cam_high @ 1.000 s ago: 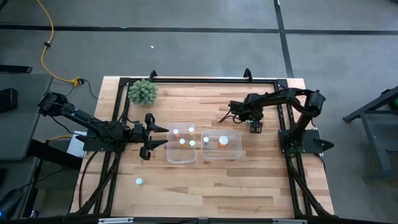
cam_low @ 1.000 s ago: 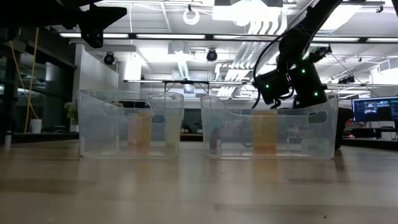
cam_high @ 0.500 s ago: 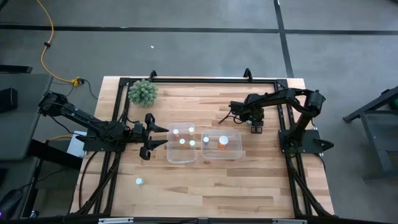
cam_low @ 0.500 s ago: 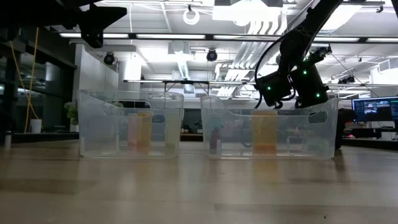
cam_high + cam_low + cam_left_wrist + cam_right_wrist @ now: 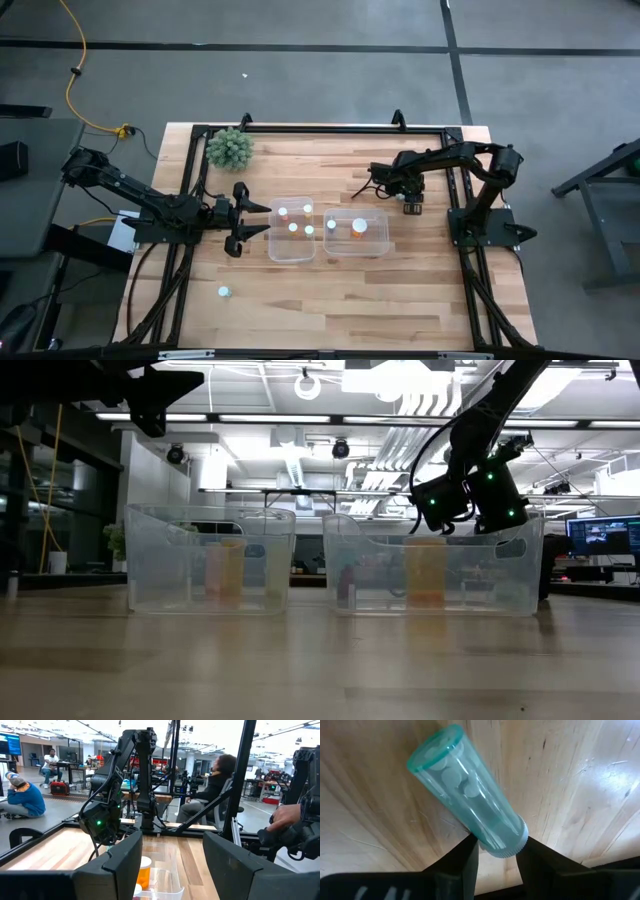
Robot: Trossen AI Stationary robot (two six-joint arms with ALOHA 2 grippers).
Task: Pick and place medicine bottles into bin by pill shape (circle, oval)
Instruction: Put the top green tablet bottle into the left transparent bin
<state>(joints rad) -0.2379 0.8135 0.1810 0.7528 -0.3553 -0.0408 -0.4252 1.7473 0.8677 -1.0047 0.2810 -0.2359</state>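
Note:
My right gripper [image 5: 409, 203] stands right of the two clear tubs, toward the table's far right, shut on a pale greenish-clear medicine bottle [image 5: 465, 790] with round pills inside. In the low view my right gripper [image 5: 468, 525] shows behind the right tub, above the table. My left gripper [image 5: 255, 222] is open and empty just left of the left tub [image 5: 274, 240]. The left tub holds several bottles. The right tub [image 5: 383, 240] holds two, one of them orange [image 5: 359, 227]. One more bottle [image 5: 224, 292] lies on the table at the near left. My right gripper pinches the bottle at its white cap end [image 5: 512, 845] between its two fingers [image 5: 462, 857], which come from above, pointing down. The bottle reaches away below the fingers, tilted. Whether its closed bottom end [image 5: 432, 750] touches the wood, I cannot tell.
A green spiky ball plant [image 5: 230, 148] stands at the table's far left corner. A black frame [image 5: 320, 128] runs round the table's edges. People sit in the room beyond the table in the left wrist view [image 5: 220, 780]. Bare wood lies in front of the tubs.
My right gripper has closed behind the right tub, now shut on the bottle. My left gripper has kept still.

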